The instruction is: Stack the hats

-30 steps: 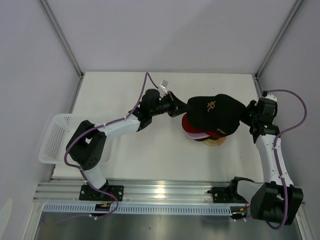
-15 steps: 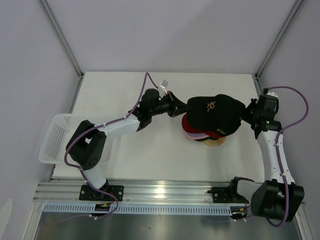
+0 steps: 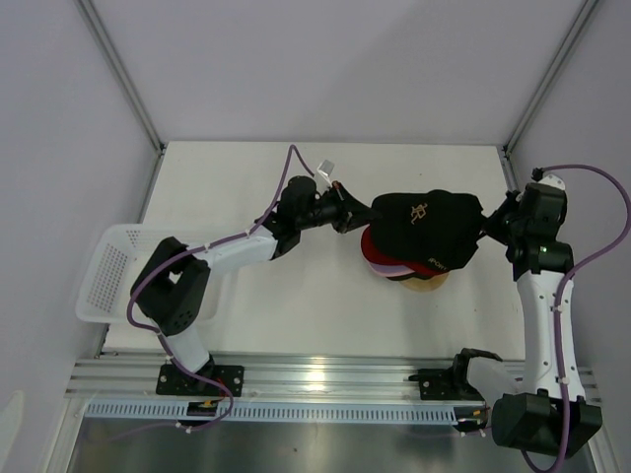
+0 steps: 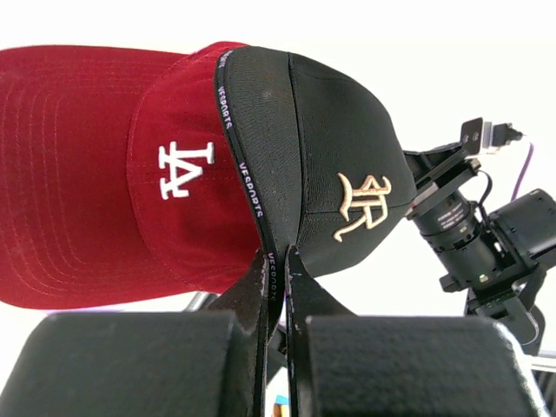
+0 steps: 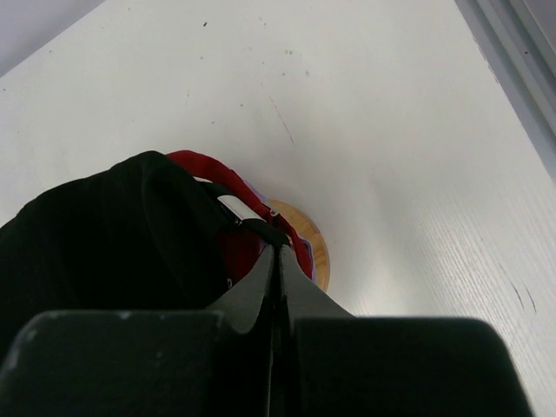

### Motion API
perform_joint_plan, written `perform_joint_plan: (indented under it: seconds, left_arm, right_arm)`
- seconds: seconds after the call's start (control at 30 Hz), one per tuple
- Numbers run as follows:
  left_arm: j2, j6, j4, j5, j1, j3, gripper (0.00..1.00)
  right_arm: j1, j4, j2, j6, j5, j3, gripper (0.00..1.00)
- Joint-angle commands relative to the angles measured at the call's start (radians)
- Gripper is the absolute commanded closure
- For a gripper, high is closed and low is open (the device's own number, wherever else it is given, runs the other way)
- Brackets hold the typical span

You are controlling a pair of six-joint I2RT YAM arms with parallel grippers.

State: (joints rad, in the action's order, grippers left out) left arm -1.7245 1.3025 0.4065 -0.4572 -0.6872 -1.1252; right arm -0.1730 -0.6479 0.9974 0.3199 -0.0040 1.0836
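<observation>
Edges of black cap sit pinched by left hand and right hand.

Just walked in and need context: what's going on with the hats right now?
Both arms have the black cap between them. The left gripper is pinched shut on the edge of its brim, and the right gripper is shut at its rear strap. The cap is spread over the red cap, which tops the pile on the wooden stand. Neither gripper has let go, and I can't tell if it fully rests on the pile.
</observation>
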Motion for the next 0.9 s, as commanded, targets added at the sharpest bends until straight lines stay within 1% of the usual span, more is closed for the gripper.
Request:
perform_joint_plan:
  seconds: [0.0,0.1,0.2,0.37,0.5,0.7,0.73,0.87]
  left_arm:
    - [0.025,0.036,-0.025,0.014,-0.005,-0.015,0.99]
    - [0.031,0.096,0.03,0.002,-0.003,-0.019,0.99]
    - [0.034,0.121,0.031,-0.012,-0.006,-0.059,0.99]
    - [0.059,0.138,0.014,-0.006,-0.012,-0.074,0.99]
    - [0.078,0.147,0.009,0.031,-0.008,-0.024,0.99]
    - [0.085,0.147,0.008,0.055,0.043,0.016,0.99]
    - [0.089,0.146,0.002,0.064,0.046,0.036,0.99]
    - [0.12,0.089,-0.055,0.136,0.057,0.067,0.99]
  right_arm:
    - [-0.005,-0.01,-0.031,-0.021,0.05,0.062,1.0]
    - [-0.005,-0.03,-0.017,-0.018,0.045,0.119,1.0]
    - [-0.005,-0.036,-0.019,-0.018,0.022,0.179,1.0]
    - [-0.005,-0.087,-0.022,-0.038,0.048,0.254,1.0]
    - [-0.005,-0.072,-0.026,-0.044,0.059,0.246,1.0]
    - [-0.005,-0.03,0.047,-0.032,0.016,0.216,1.0]
    - [-0.005,-0.026,0.056,-0.03,-0.014,0.211,1.0]
    - [-0.005,-0.001,0.087,-0.028,-0.017,0.196,1.0]
